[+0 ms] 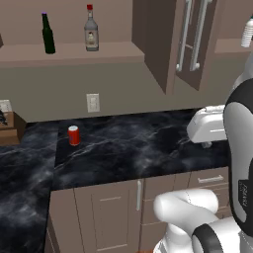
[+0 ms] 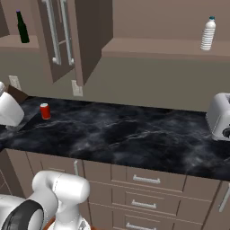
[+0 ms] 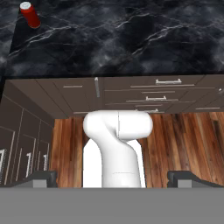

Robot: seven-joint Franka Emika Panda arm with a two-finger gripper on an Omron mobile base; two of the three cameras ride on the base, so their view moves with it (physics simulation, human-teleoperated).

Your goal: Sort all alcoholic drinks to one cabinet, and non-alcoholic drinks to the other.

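Note:
Two alcoholic drinks stand on the left cabinet's shelf: a dark green bottle (image 1: 48,33) (image 2: 22,28) with a purple cap and a clear bottle (image 1: 91,35) with a red cap. Of the non-alcoholic drinks, a red can (image 1: 73,135) (image 2: 45,111) (image 3: 30,14) stands on the black marble counter (image 1: 133,143). The other, a white ribbed plastic bottle (image 2: 208,33) (image 1: 247,32) with a blue cap, is on the right cabinet's shelf. My gripper (image 3: 113,178) hangs high over the floor in front of the counter. It is open, holds nothing and is far from the can.
The cabinet doors (image 1: 188,39) (image 2: 60,33) between the two shelves stand open, jutting out above the counter. A toaster (image 2: 220,117) sits at the counter's right end and a brown box (image 1: 10,128) at its left. Drawers (image 2: 143,179) line the counter's front.

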